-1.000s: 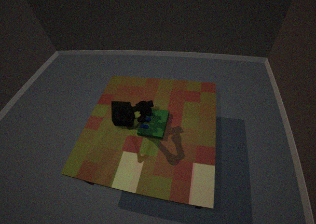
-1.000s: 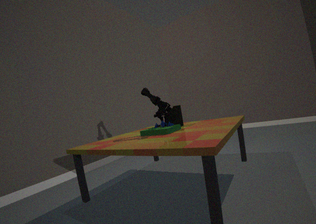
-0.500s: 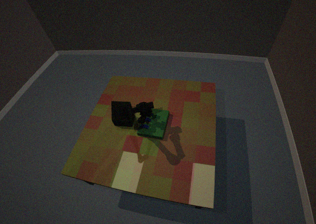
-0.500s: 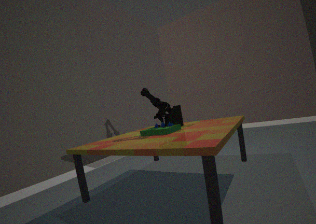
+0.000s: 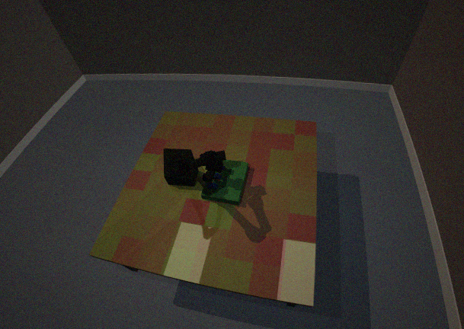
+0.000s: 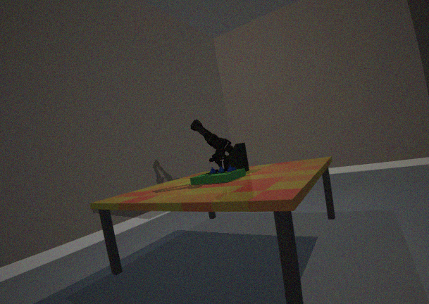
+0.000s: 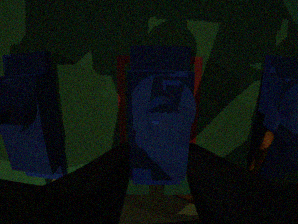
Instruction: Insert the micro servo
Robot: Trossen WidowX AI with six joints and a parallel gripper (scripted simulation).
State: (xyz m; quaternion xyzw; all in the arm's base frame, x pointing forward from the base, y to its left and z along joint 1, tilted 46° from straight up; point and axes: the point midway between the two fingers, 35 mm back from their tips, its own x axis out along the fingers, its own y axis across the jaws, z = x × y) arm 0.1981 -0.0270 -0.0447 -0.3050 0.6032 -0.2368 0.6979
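The loose blue micro servo [image 7: 160,125] [image 6: 221,170] is upright between the fingers of my gripper [image 7: 157,149] [image 6: 222,167], which is shut on it. It is at the marked pocket of the green deck [image 5: 241,167] [image 6: 218,178] [image 7: 85,117]. Red marking [image 7: 198,75] shows along both sides of the servo, close to its body. The servo is low at the deck, but the dark views do not show whether both ears lie flat. The pocket's inside is hidden under the servo. Its shaft and cable cannot be made out clearly.
One blue servo [image 7: 30,147] stands on the deck to the left and another blue servo [image 7: 285,110] to the right, with an orange cable [image 7: 268,139] beside it. A black box [image 5: 180,167] [image 6: 241,155] stands beside the deck on the patchwork table [image 5: 279,166] [image 6: 268,186].
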